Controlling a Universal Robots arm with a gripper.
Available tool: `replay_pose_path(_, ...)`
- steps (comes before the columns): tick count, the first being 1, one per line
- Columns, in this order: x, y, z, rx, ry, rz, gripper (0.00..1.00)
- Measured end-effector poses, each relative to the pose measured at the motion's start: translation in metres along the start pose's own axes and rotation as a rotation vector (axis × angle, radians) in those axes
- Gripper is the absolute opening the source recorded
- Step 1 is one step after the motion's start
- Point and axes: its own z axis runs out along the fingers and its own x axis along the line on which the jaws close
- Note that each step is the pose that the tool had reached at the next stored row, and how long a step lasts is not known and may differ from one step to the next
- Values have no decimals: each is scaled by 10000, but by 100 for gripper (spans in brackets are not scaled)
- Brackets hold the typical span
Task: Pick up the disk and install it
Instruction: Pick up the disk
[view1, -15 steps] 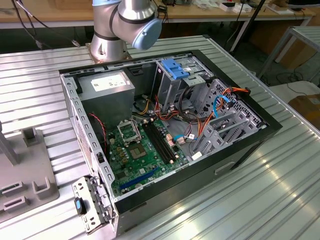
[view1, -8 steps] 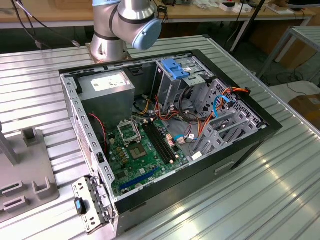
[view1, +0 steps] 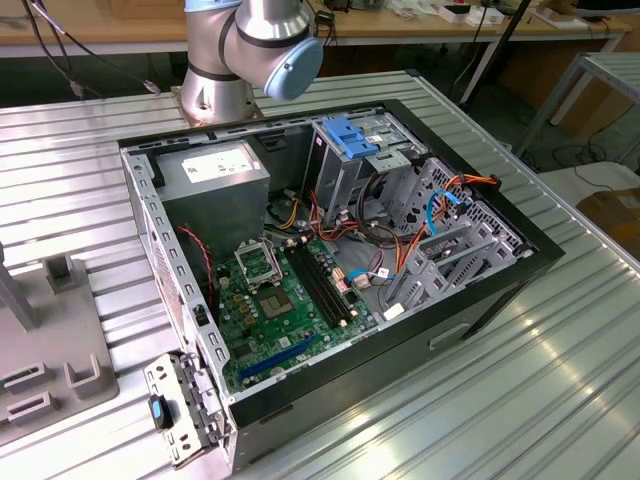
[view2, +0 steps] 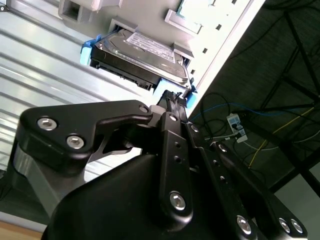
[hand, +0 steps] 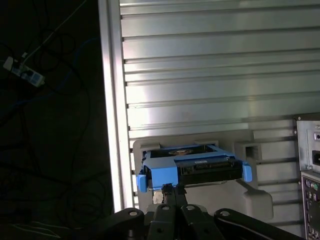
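While 1 disk (hand: 192, 165) sits in 1 holder (hand: 250, 200) — jaws clenched on frt edge.

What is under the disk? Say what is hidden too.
The disk rests on a pale grey holder on the ribbed metal table. The holder's middle is covered by the disk.

Dark metal disk (view2: 145, 52), blue plastic rails (view2: 86, 50); claw (view2: 175, 101) matt black metal; table (view2: 40, 65) ribbed shiny metal.
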Motion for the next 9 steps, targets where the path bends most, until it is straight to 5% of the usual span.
replay_pose_path(3,0,0,0,-9,-4,-321,11)
replay_pose_path(9,0,0,2,-56,-29,-2072,11)
